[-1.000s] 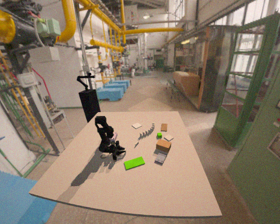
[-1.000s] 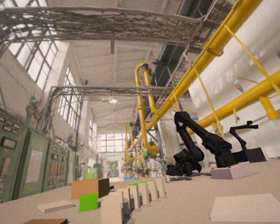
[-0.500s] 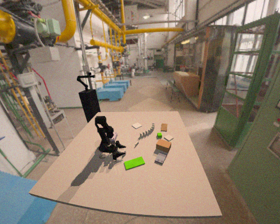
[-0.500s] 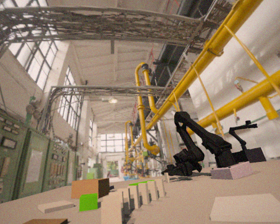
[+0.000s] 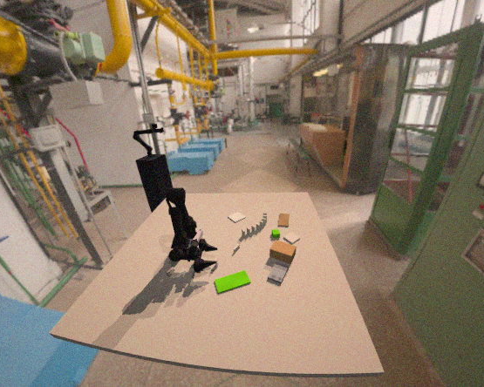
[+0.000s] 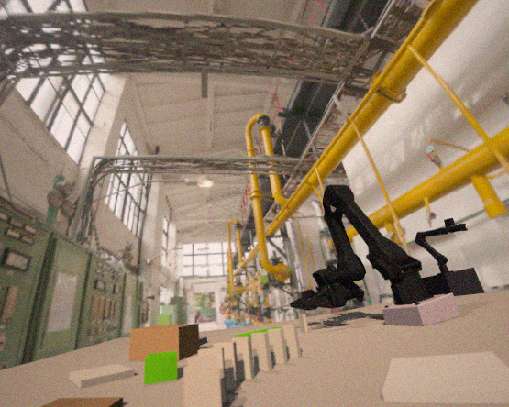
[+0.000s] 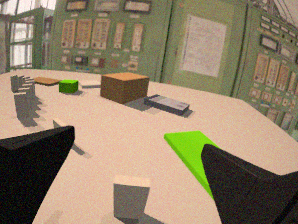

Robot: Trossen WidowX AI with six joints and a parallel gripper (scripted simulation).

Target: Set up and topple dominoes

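The jaws of the parallel-jaw gripper point(image 5: 216, 256) point(image 6: 296, 304) point(image 7: 141, 140) stand wide open, holding nothing. A loose domino point(image 7: 131, 196) stands upright before them. The curved domino row point(image 5: 253, 228) point(image 6: 262, 350) point(image 7: 24, 100) remains upright; end placement appears incomplete, and the final push is outstanding.

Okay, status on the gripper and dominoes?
Gripper open, holding nothing. One domino upright between the spread fingers. Row standing. Nothing evidently blocking.

Soft daylight, long dark shadows across the tabletop point(image 5: 289, 331), grainy blur.
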